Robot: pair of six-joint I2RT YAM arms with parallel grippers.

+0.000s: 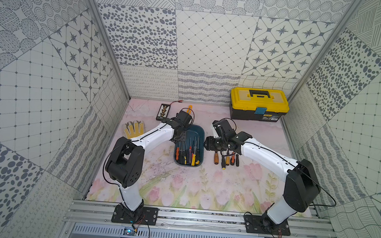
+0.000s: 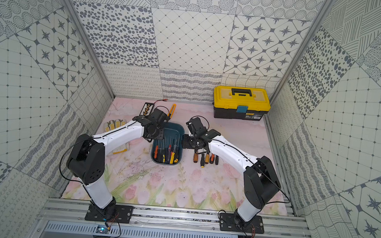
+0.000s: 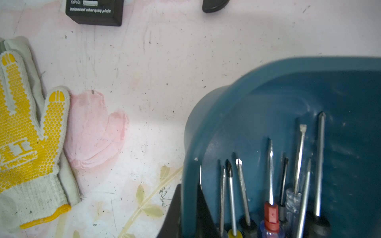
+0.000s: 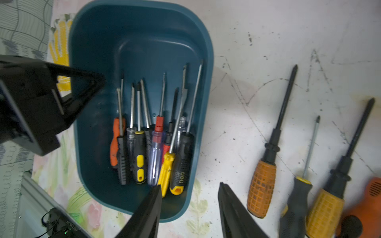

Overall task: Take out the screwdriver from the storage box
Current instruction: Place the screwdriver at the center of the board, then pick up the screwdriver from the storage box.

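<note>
We see the storage box [image 4: 99, 51], dark teal with rounded corners, holding mixed screwdrivers [image 4: 152, 144]. The left gripper [image 3: 188, 208] pinches its rim; the right gripper [image 4: 189, 208] gapes empty.

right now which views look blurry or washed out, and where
Left wrist view: the near rim of the dark teal plastic storage box is soft, and the pale table mat looks overexposed. Right wrist view: the black left tool is blurred, while the screwdrivers in the box stay sharp. Both top views are evenly lit.
</note>
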